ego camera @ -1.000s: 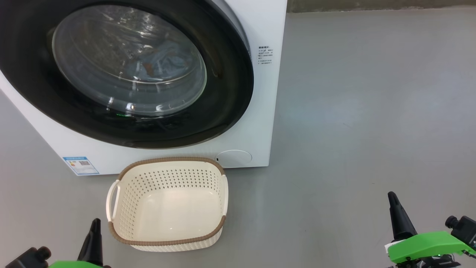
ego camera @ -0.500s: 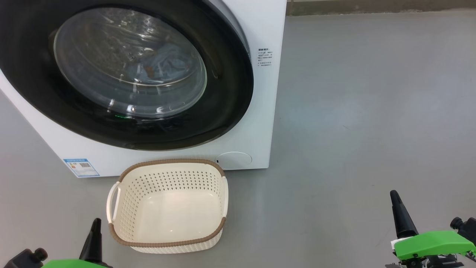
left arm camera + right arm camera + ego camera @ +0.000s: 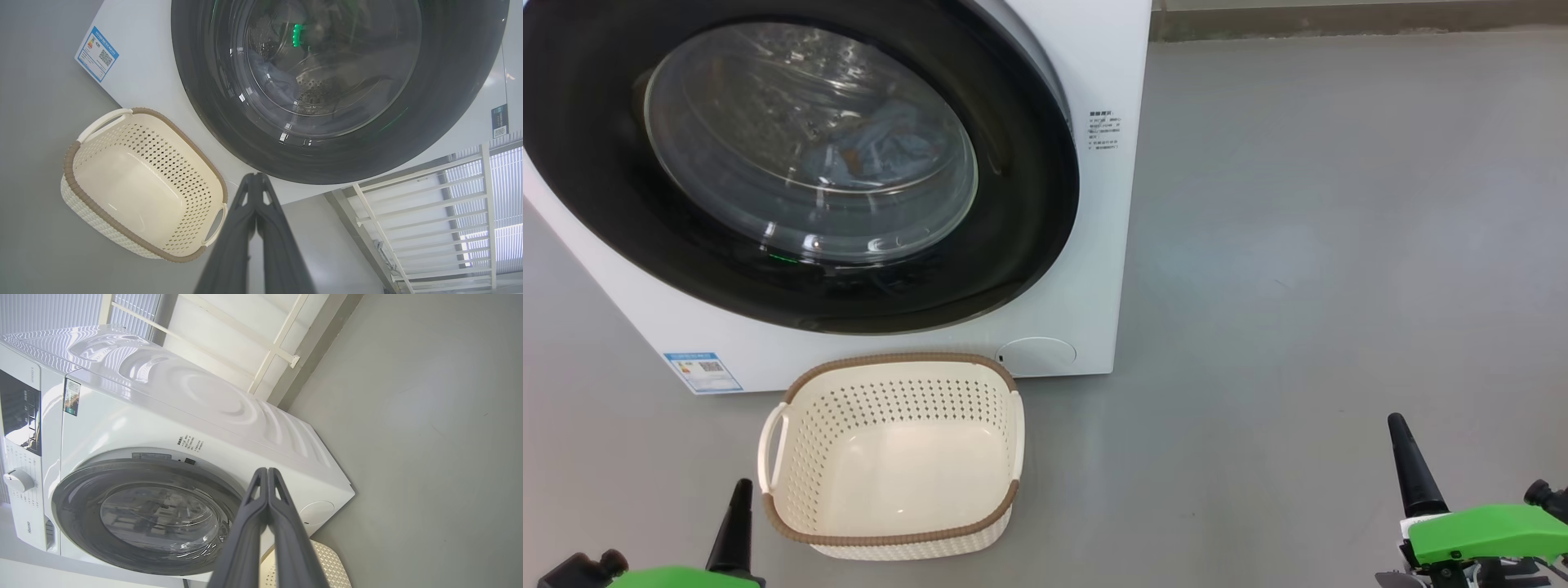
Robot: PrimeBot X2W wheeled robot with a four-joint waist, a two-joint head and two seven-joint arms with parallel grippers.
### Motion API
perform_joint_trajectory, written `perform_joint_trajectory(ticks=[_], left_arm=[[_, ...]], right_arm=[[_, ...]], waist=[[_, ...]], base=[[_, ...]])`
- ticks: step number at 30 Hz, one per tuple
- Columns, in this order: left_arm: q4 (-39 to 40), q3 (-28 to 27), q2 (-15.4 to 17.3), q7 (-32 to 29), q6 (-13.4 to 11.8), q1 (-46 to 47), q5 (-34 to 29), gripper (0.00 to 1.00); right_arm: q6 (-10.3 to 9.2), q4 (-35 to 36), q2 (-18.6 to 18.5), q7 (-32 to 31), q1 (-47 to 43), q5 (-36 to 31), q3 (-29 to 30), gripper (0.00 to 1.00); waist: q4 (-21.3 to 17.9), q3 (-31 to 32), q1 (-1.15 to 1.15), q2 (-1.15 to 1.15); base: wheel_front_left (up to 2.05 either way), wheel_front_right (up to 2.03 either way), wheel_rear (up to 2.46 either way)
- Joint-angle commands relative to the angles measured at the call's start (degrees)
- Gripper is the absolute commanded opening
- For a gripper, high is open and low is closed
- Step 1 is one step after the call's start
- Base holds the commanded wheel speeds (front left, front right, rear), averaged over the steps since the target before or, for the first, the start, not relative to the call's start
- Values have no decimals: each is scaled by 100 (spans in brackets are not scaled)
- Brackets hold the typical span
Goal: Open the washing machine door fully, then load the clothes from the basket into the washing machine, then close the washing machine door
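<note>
The right wrist view gives the washer's top and knob; the head view gives its blue label. One door, shut, has blue clothes behind the glass. One basket stands just before the washer, its bottom bare. Grey floor lies open to the right. Of two grippers, the left gripper and the right gripper both have their fingers pressed together, holding nothing.

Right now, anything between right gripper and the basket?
No. In the head view, bare grey floor runs from the right gripper to the basket.
</note>
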State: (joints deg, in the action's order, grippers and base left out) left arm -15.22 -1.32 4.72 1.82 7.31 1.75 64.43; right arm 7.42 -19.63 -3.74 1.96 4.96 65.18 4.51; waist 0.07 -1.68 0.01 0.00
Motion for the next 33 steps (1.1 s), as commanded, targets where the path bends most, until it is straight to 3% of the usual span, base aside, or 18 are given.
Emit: perform_joint_trajectory(ticks=[1,33], left_arm=[[115,-180,73,-48,-10,296,204,0],[114,-407,-94,-584,-10,427,2008,0]], right_arm=[[5,191,-26,-74,111,197,-46,0],[6,419,52,-617,156,1938,134,0]], waist=[[0,7,0,0],[-5,120,0,0]], base=[[0,0,0],[0,0,0]])
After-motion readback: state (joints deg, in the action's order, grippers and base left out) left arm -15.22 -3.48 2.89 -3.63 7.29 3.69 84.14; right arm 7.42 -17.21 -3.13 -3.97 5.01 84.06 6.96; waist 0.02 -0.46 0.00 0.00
